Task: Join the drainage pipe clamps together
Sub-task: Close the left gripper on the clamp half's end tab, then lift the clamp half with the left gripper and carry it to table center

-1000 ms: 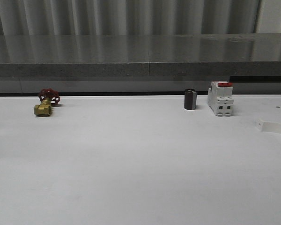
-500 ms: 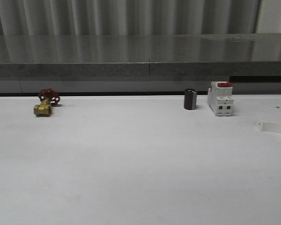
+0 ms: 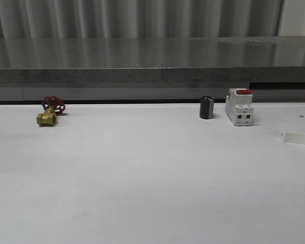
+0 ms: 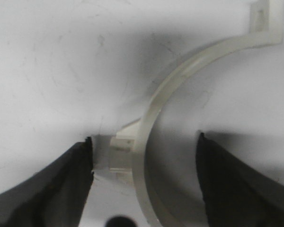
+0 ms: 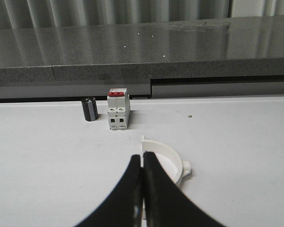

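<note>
Right now, left gripper stands wide, its dark fingers either side of one white clamp half lying flat on the white worktop; the arc runs between the fingers, nearer one finger, its small outer tab just beside that finger; touching or not cannot be told; nothing gripped. Right gripper pinched narrow, fingers almost together, holding nothing; second clamp half lies on the worktop just beyond the fingertips. Front view: that half-ring sits at the right edge; breaker and black cylinder far right, brass valve far left.
</note>
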